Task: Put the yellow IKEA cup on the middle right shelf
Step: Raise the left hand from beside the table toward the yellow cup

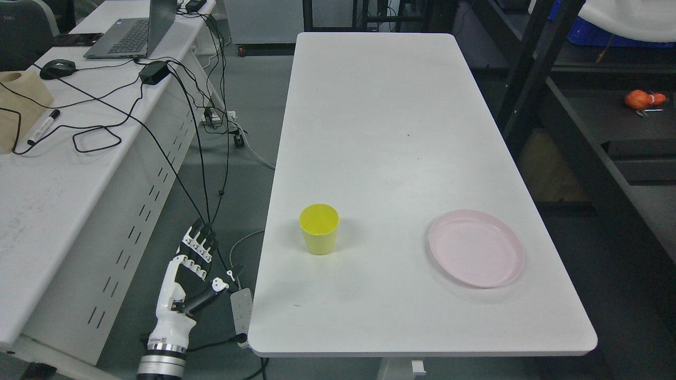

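1. White laminate covers the worktop, the largest thing in view; it runs from the bottom edge up toward 12 o'clock and carries only two items.
2. Dark metal shelving stands off the worktop's 3 o'clock side. Something orange lies on one level; which board counts as the middle right shelf is hard to say from this angle, since only part of the frame shows.
3. A second desk at 9 o'clock holds a laptop, a mouse and trailing cables, none of them part of the job.
4. The pink plate lies flat near the worktop's front, at about 3 o'clock from the cup and well apart from it.
5. The left hand hangs beside the worktop's front left corner, at 8 o'clock from the cup, above the surface level. Its fingers are extended and relaxed, holding nothing and touching nothing I can make out.
6. The yellow cup stands upright and empty on the worktop, near the front left. It looks like light, stiff plastic with smooth, tapering walls, so likely slippery; a wrap around the mid-wall, thumb opposite the fingers, should suit it better than a rim pinch.
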Motion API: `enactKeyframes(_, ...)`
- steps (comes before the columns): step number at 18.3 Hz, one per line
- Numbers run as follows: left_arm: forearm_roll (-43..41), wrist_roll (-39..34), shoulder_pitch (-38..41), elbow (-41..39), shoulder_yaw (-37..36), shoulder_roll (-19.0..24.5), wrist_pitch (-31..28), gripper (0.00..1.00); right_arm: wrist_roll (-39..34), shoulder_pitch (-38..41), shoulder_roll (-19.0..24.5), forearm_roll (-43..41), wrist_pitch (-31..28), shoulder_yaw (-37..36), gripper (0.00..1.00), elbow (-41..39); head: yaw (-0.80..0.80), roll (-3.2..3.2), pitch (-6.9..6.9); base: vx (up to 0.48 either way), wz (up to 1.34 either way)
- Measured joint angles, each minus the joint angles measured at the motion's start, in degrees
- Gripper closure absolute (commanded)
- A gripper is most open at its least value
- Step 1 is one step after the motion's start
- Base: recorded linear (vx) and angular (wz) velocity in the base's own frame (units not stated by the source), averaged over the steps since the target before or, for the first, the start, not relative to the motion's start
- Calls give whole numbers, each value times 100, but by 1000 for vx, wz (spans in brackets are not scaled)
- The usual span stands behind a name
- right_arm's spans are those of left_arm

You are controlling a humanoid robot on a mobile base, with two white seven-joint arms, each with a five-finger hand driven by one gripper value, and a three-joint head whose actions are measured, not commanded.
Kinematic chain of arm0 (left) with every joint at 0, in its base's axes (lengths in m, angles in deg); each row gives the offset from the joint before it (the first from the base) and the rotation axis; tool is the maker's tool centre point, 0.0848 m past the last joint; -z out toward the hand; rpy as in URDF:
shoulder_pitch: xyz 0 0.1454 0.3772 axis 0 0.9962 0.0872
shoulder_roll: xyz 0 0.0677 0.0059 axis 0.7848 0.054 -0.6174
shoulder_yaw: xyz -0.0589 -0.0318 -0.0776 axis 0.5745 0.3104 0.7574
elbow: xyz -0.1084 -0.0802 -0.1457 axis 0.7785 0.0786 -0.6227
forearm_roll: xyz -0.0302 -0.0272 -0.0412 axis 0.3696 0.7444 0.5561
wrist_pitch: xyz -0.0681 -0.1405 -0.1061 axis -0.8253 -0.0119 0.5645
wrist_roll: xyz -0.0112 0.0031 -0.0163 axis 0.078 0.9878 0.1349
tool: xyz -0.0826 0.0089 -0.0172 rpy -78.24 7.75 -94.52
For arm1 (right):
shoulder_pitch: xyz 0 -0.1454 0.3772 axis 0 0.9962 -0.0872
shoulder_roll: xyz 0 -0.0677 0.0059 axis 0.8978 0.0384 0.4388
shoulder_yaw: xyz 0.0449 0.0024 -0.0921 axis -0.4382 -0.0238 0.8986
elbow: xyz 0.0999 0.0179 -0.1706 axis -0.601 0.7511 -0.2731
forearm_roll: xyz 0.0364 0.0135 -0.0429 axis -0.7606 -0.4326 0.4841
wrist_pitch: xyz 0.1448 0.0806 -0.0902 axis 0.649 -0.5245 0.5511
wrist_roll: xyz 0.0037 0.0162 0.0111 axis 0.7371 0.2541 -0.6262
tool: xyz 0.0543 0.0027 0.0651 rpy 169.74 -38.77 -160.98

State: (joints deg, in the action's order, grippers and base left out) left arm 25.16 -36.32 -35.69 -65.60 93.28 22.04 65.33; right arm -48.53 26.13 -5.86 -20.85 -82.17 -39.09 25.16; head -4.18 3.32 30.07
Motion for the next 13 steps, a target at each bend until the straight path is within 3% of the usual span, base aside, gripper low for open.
enactKeyframes(10,8,2,-155,38,31,0,16,4,0,-1,0,0,0,0,1,-1,0,0,0,0,0)
enactKeyframes(13,30,12,-521,268,97,0,-20,4,1,3,0,0,0,0,1,0,0,0,0,0,0)
